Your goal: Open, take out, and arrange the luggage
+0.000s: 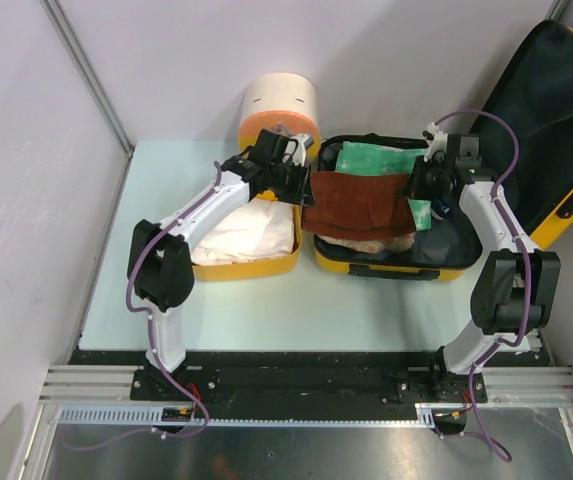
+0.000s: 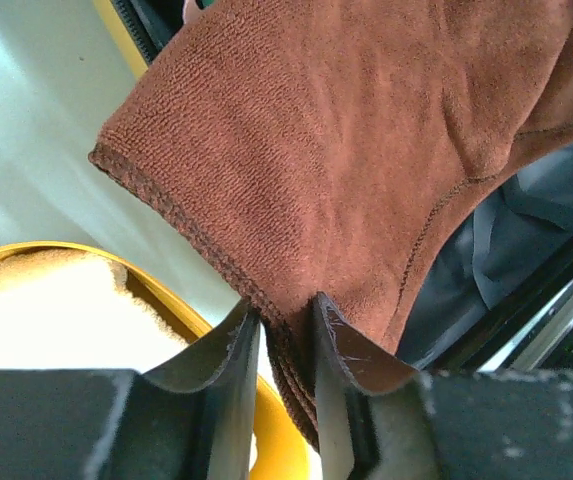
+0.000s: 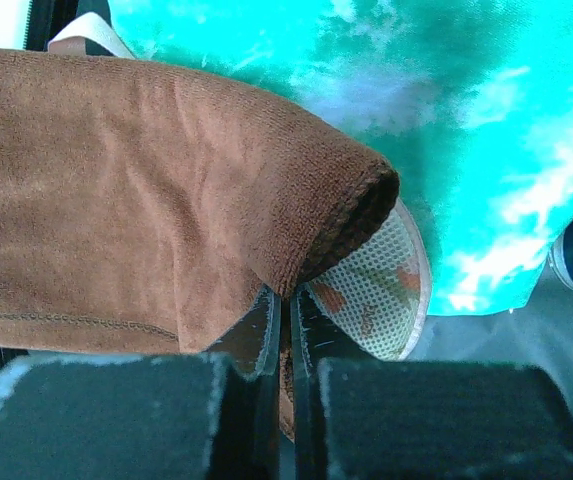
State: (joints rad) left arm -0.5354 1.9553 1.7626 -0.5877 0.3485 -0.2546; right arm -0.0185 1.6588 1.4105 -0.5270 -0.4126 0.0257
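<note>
Above tabletop, holding brown towel spread over luggage for removal, right claw clenching it, left claw parted round hem.

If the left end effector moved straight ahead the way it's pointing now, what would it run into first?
The brown towel. Its hem sits right between the fingers of the left end effector, so contact would be immediate. Beyond the towel is the dark inside of the open luggage, though how far beyond is unclear.
</note>
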